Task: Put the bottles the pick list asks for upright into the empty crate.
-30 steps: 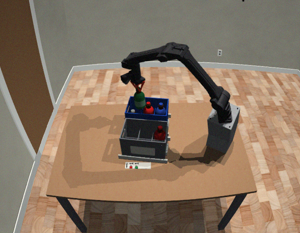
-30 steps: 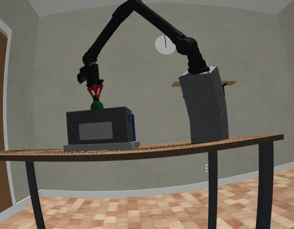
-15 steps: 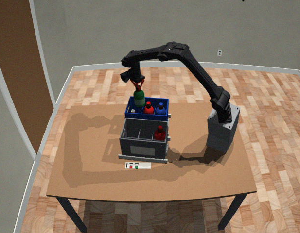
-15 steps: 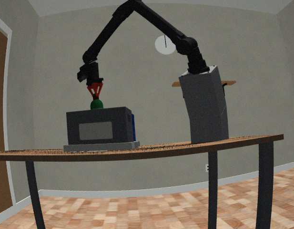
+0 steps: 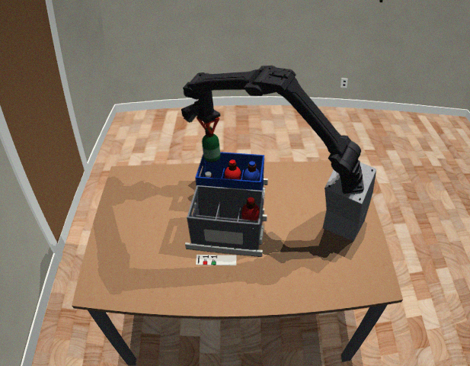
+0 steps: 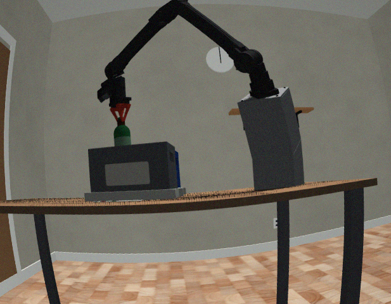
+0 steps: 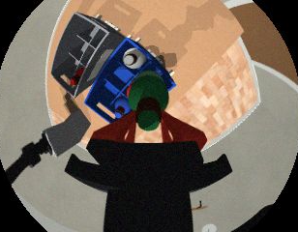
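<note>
My gripper is shut on the neck of a green bottle. The bottle hangs upright above the far left part of the blue crate. In that crate stand a red bottle, a blue bottle and a white bottle. The grey crate holds one red bottle in its right part. The pick list shows red 1 and green 1.
Both crates stand close together on the table, the grey one in front. Light grey rails run along the grey crate's base. The arm's grey pedestal stands at the right.
</note>
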You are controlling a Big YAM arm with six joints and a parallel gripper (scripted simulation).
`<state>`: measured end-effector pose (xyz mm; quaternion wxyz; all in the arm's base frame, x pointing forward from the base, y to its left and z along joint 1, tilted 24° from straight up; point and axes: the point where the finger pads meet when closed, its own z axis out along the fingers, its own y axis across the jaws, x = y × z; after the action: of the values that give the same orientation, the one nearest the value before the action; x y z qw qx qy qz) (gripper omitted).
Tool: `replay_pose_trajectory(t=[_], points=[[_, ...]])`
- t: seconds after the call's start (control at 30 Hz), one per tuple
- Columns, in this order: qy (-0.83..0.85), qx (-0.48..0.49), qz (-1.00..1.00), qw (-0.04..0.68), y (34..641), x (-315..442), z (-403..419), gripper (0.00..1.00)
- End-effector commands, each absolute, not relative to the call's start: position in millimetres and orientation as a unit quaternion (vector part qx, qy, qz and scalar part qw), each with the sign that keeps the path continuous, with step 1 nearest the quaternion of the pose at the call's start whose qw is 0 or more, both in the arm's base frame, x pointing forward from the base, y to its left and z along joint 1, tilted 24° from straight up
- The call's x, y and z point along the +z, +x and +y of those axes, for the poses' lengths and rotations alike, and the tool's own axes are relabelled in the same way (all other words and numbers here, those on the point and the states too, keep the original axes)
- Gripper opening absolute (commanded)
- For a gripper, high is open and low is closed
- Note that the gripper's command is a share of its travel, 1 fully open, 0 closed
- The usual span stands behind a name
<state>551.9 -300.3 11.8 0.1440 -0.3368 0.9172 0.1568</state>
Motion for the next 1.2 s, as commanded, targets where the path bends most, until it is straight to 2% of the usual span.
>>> replay_pose_trajectory(t=[0.0, 0.5, 1.0, 1.17], points=[[-0.328, 0.115, 0.921, 0.175, 565.7, 64.3, -355.4, 0.0], [-0.333, 0.095, 0.919, 0.186, 567.9, 102.5, -377.5, 0.0], [-0.329, 0.116, 0.921, 0.175, 548.7, 91.7, -366.6, 0.0], [-0.326, 0.093, 0.922, 0.189, 560.2, 100.1, -370.2, 0.0]])
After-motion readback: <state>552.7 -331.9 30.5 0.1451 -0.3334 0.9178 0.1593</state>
